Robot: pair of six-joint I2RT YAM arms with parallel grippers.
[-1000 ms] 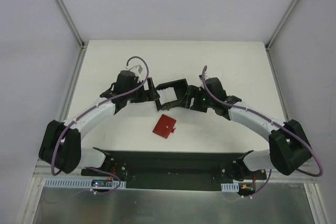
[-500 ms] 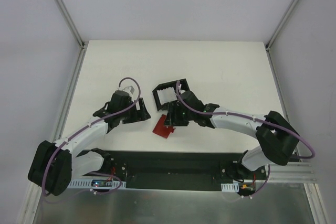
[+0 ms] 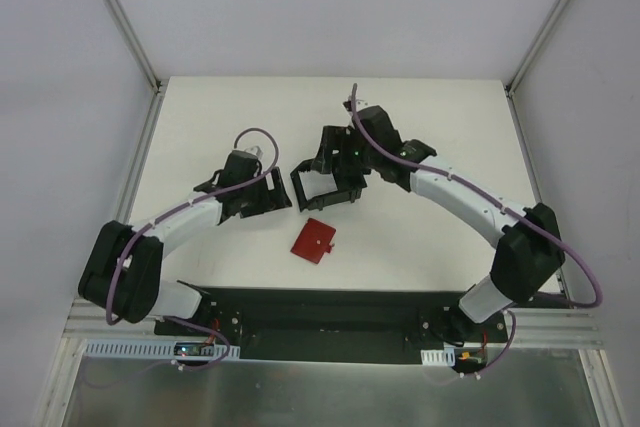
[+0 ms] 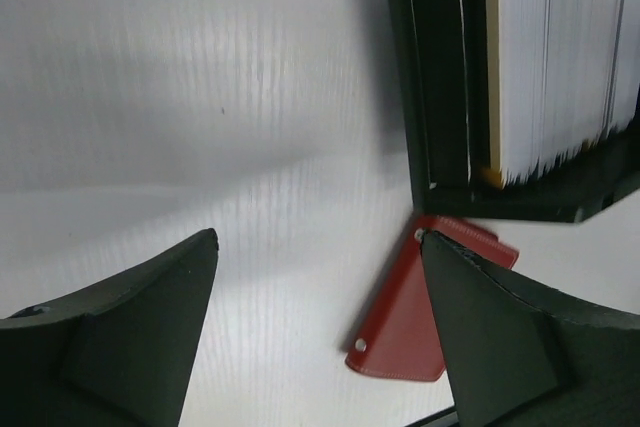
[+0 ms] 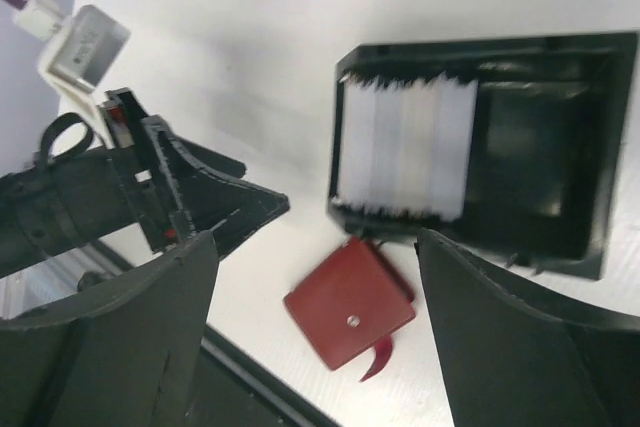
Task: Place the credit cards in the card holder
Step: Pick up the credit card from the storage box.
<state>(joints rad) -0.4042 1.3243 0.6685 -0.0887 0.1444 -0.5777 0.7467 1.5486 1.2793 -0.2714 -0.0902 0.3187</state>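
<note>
The red card holder [image 3: 314, 240] lies shut on the white table, snap tab out; it also shows in the left wrist view [image 4: 400, 322] and the right wrist view [image 5: 350, 315]. The pale credit cards [image 5: 405, 147] stand in a stack inside the black open-sided box [image 5: 545, 162], just beyond the holder; their edges show in the left wrist view [image 4: 555, 57]. My right gripper [image 3: 328, 169] hovers open and empty above the box and holder [image 5: 312, 247]. My left gripper [image 3: 280, 197] is open and empty, left of the box [image 4: 315, 257], with the holder by its right finger.
The black box [image 3: 322, 187] sits mid-table between both grippers. A black base strip [image 3: 320, 312] runs along the near edge. Grey walls and metal rails [image 3: 135, 162] border the table on the left, right and back.
My right gripper has swung from low over the card holder back and up to above the black box. My left gripper has moved lower. The card holder has not moved.
</note>
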